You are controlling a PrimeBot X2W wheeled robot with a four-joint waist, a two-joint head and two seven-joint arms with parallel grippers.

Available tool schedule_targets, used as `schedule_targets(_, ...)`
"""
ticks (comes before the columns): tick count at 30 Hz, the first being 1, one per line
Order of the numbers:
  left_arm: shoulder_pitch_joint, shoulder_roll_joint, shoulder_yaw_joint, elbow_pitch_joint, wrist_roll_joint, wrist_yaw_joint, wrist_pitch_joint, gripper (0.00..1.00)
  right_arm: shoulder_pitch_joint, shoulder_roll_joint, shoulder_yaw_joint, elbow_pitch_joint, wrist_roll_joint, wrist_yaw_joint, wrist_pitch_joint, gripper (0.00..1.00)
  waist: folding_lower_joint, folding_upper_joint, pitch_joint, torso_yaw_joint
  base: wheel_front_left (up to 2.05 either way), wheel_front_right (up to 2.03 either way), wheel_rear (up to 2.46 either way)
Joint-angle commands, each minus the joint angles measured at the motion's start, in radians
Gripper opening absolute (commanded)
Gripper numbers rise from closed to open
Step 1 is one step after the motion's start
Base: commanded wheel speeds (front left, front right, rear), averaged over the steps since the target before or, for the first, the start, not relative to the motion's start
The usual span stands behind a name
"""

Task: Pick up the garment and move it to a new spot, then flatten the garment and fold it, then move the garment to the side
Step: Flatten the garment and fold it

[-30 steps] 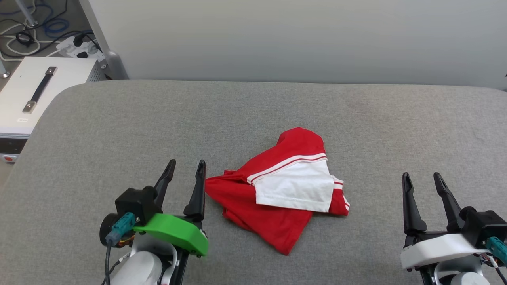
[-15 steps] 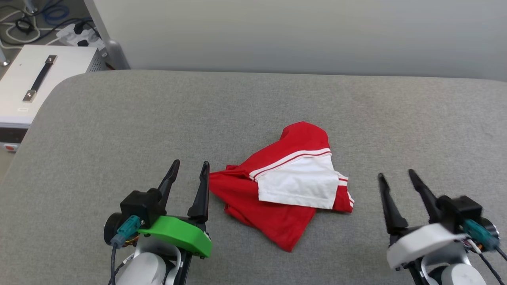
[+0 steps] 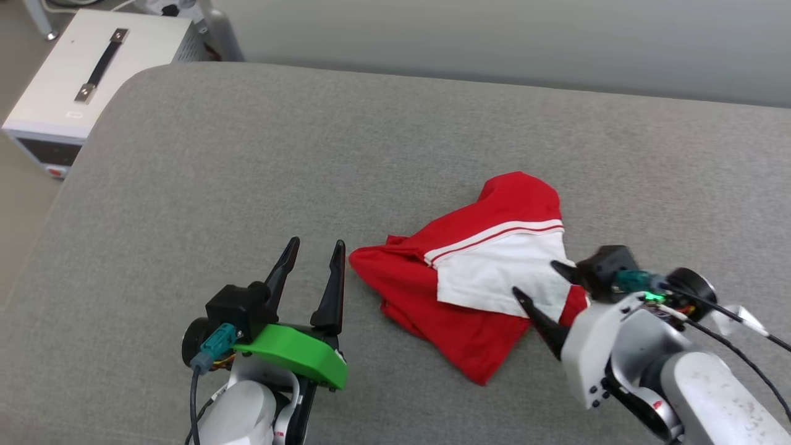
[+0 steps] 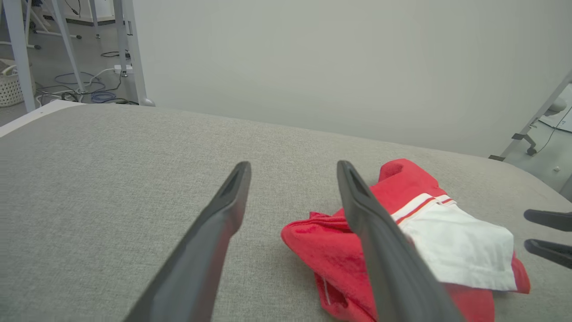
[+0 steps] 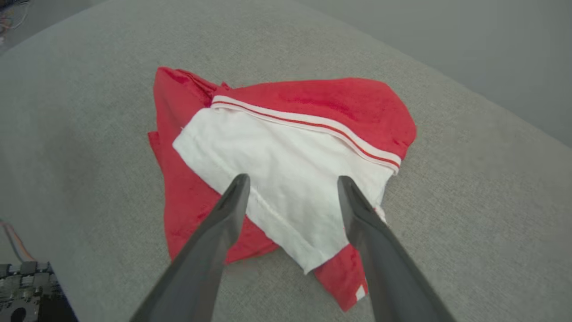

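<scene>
At the far left a white box [image 3: 80, 74] stands beside the grey padded surface [image 3: 247, 154]. The left gripper [image 3: 316, 243] hovers with its 2 fingers wide and empty, just beside the garment's left edge, as 1 second ago. The garment [image 3: 469, 290] lies crumpled near the middle, white sleeve on top. The right gripper [image 3: 535, 278] has swung in from the near right, and its wide, empty jaws now reach over the sleeve's right corner. The pickup looks imminent, though nothing is lifted yet.
</scene>
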Motion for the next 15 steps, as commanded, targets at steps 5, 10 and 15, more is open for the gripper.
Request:
schedule_targets(5, -0.027, -0.027, 0.029, 0.022, 0.023, -0.024, -0.006, 1.0, -0.097, -0.035, 0.125, 0.042, 0.014, -0.001, 0.039, 1.0, 0.0, 0.0, 0.051, 0.068, 0.0, 0.0, 0.0)
schedule_targets(10, -0.032, -0.048, 0.045, 0.035, 0.039, -0.043, -0.006, 1.0, -0.159, -0.054, 0.19, 0.118, 0.003, -0.001, 0.046, 1.0, 0.0, 0.0, 0.068, 0.103, 0.0, 0.0, 0.0)
schedule_targets(15, -0.031, -0.064, 0.06, 0.05, 0.054, -0.059, -0.006, 1.0, -0.186, -0.059, 0.213, 0.188, -0.007, -0.001, 0.036, 1.0, 0.0, 0.0, 0.075, 0.125, 0.0, 0.0, 0.0)
